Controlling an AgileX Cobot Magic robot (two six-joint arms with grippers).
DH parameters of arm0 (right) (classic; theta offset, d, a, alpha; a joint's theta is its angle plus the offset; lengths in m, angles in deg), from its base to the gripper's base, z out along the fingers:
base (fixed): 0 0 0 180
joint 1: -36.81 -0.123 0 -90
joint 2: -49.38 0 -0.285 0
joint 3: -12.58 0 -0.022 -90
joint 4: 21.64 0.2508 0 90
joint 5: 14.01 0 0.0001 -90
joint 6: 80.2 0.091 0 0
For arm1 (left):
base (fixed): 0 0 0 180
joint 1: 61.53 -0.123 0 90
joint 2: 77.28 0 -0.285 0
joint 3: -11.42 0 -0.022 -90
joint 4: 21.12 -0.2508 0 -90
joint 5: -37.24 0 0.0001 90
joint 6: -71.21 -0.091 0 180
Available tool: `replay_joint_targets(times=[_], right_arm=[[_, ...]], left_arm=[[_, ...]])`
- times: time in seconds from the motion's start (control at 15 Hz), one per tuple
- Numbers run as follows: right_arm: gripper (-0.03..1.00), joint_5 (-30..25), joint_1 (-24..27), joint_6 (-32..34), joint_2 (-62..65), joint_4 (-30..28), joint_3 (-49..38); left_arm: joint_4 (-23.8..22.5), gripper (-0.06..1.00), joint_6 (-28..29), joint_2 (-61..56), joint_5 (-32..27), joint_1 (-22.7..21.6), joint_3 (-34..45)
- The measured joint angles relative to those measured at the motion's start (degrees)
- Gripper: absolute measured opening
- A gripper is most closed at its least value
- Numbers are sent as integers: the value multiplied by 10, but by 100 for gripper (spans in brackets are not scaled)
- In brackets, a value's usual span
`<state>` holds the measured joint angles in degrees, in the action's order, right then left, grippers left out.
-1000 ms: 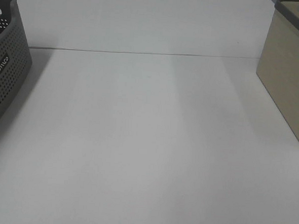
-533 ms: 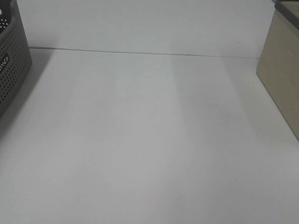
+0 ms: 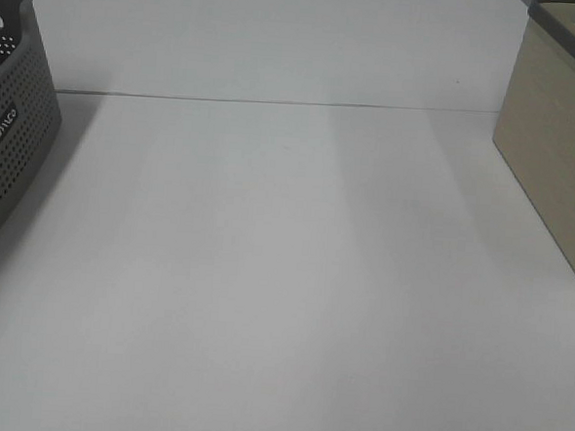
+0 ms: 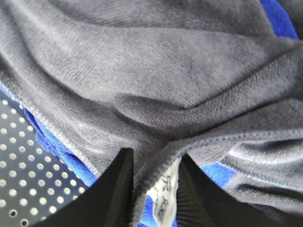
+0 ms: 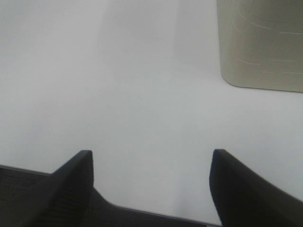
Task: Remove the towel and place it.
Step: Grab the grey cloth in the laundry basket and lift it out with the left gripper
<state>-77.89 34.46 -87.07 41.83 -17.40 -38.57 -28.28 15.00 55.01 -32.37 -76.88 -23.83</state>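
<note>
No visible change on the table (image 3: pixel 264 273).

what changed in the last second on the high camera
Nothing visibly changed: the grey perforated basket at the left, the beige basket at the right and the white table between them look the same. In the wrist view, the left end effector pinches the towel hem.

Bright, flat, hazy light washes the table (image 3: pixel 284 274); shadows are faint and soft.
</note>
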Motion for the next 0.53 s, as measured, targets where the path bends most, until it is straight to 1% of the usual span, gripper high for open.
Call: replay_joint_targets(times=[0.07,0.13,0.2,0.27,0.4,0.53], right_arm=[[69,0,0,0,0,0,0],[69,0,0,0,0,0,0],[69,0,0,0,0,0,0],[69,0,0,0,0,0,0],[69,0,0,0,0,0,0],[69,0,0,0,0,0,0]], left_arm=[[0,25,7,0,0,0,0],[-1,17,3,0,0,0,0],[-2,7,-14,0,0,0,0],[-3,1,-34,0,0,0,0],[-1,0,-48,0,0,0,0],[1,0,-25,-13,-1,2,0]])
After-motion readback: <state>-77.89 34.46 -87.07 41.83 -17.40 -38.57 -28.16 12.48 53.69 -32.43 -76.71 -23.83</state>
